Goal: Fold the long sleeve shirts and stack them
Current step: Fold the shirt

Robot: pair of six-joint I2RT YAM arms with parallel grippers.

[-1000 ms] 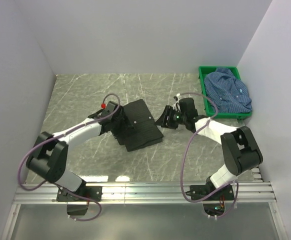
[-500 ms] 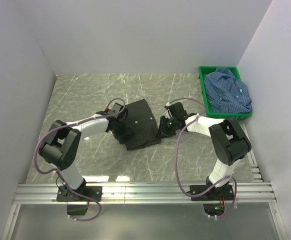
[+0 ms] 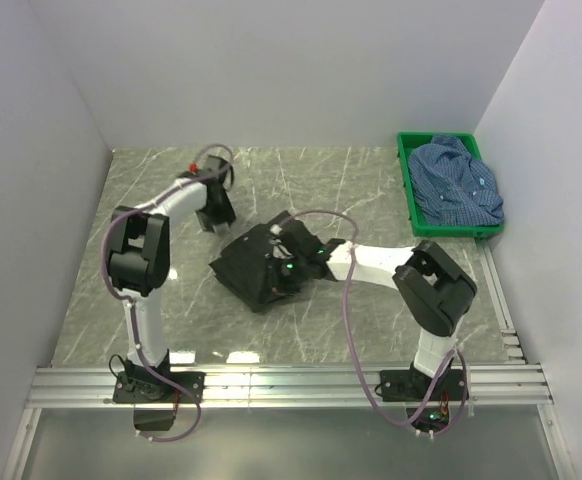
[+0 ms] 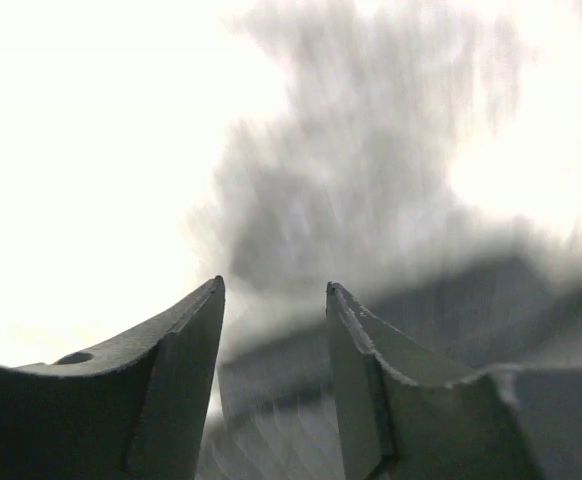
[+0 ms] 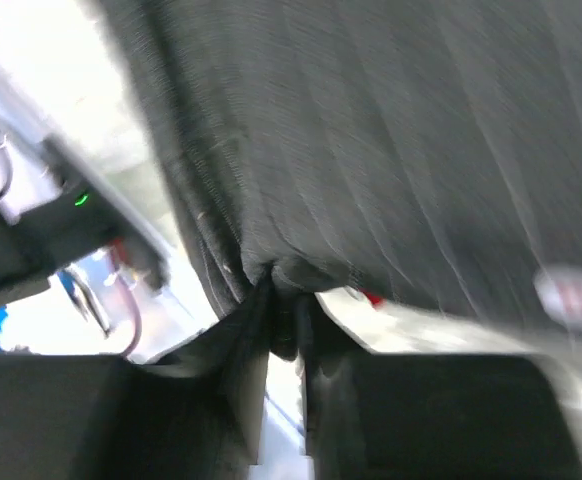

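Note:
The black shirt (image 3: 243,270) lies folded in a dark bundle at the table's middle. My right gripper (image 3: 279,264) reaches over it from the right and is shut on a fold of its cloth. In the right wrist view the right gripper (image 5: 286,300) pinches the striped black cloth (image 5: 371,150), with a small red label (image 5: 371,298) beside the jaws. My left gripper (image 3: 215,214) is open and empty, apart from the shirt at its front right; in the left wrist view the left gripper (image 4: 274,290) holds nothing and the scene is blurred. The blue checked shirt (image 3: 459,182) lies crumpled in the crate.
The green plastic crate (image 3: 407,190) stands at the back right against the right wall. White walls close the table on the left, back and right. A metal rail (image 3: 291,385) runs along the near edge by the arm bases.
My left gripper has left the black shirt and swung to the back left. My right gripper has moved left onto the shirt, and the shirt has shifted left and turned.

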